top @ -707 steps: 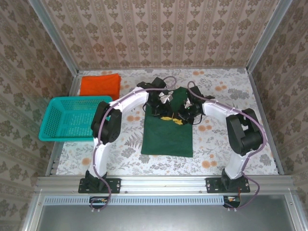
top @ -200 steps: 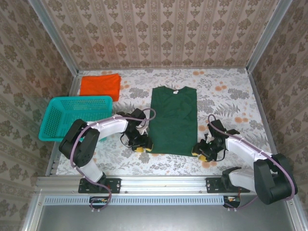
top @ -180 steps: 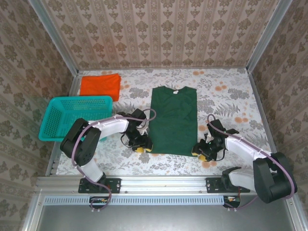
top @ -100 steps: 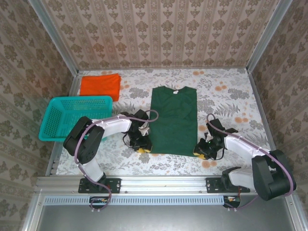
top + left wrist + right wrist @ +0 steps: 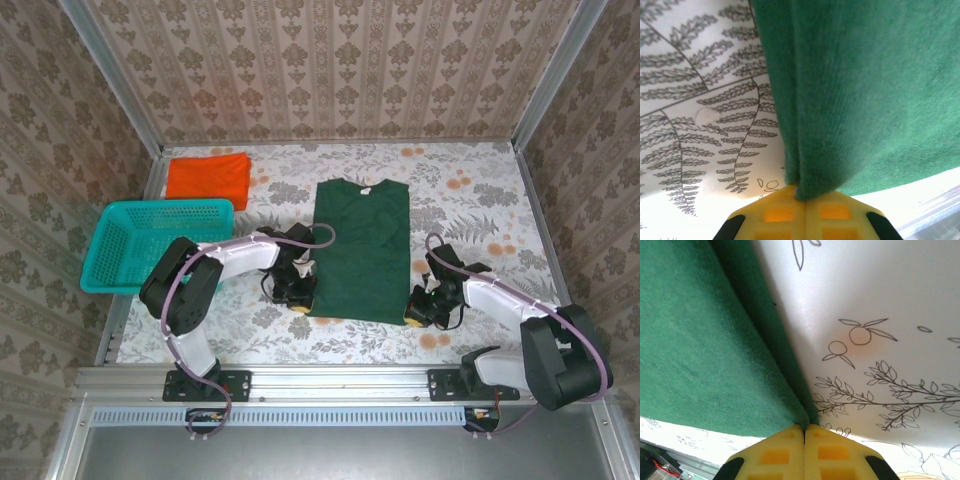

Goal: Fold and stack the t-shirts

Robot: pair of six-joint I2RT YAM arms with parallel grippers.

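The dark green t-shirt [image 5: 360, 250] lies flat in a long rectangle at the table's middle, collar at the far end. My left gripper [image 5: 300, 305] is shut on its near left corner, and the green cloth [image 5: 850, 100] runs into the closed yellow fingertips [image 5: 780, 215]. My right gripper [image 5: 412, 318] is shut on the near right corner, where the green hem [image 5: 715, 355] is pinched between the yellow fingertips [image 5: 830, 455]. The orange t-shirt [image 5: 207, 177] lies folded at the far left of the table.
A teal mesh basket [image 5: 150, 245] stands at the table's left edge, just behind the left arm. Patterned walls close the back and sides, and a metal rail [image 5: 340, 380] runs along the near edge.
Both grippers have slid inward to the green t-shirt's near corners and shut on them. Further back, both arms were at the shirt's far end, which lay folded over.
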